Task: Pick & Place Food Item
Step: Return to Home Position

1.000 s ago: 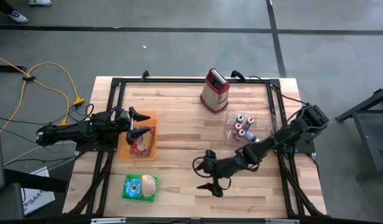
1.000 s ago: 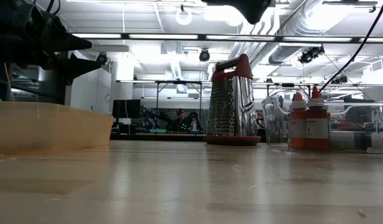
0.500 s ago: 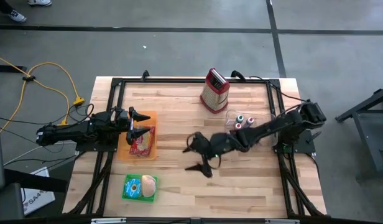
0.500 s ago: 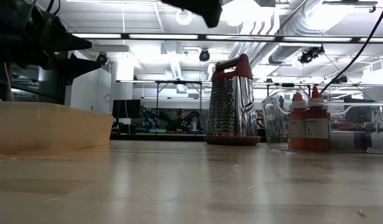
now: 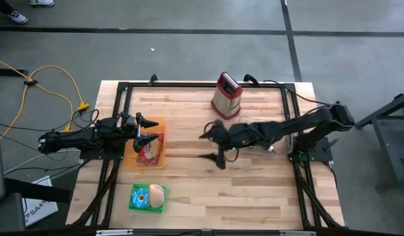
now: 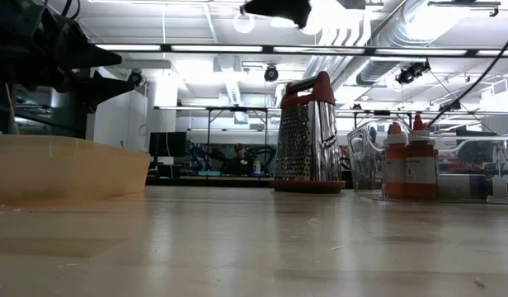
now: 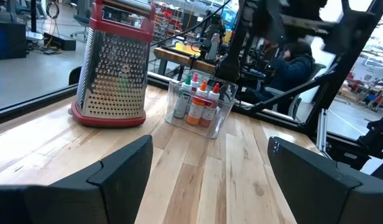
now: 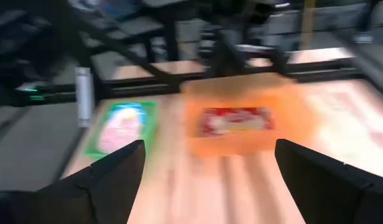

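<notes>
A red food packet (image 5: 150, 150) lies in an open orange box (image 5: 157, 122) at the table's left. A pale food item (image 5: 155, 195) rests on a green tray (image 5: 137, 196) near the front left corner. Both show blurred in the right wrist view, the packet (image 8: 232, 121) and the tray (image 8: 120, 127). My right gripper (image 5: 213, 145) hangs open above the table's middle, touching nothing, and faces the box (image 8: 247, 146). My left gripper (image 5: 150, 130) waits open and level above the box's far part.
A steel grater with a red top (image 5: 226, 94) stands at the far middle. A clear bin of bottles (image 7: 201, 102) sits to its right, under my right arm. Bare wood lies between the orange box and the bin. A black frame (image 5: 189, 84) rims the table.
My right gripper has swung from the near middle of the table toward the far edge and a little to the left, rising as it went. Its fingers have stayed open.
</notes>
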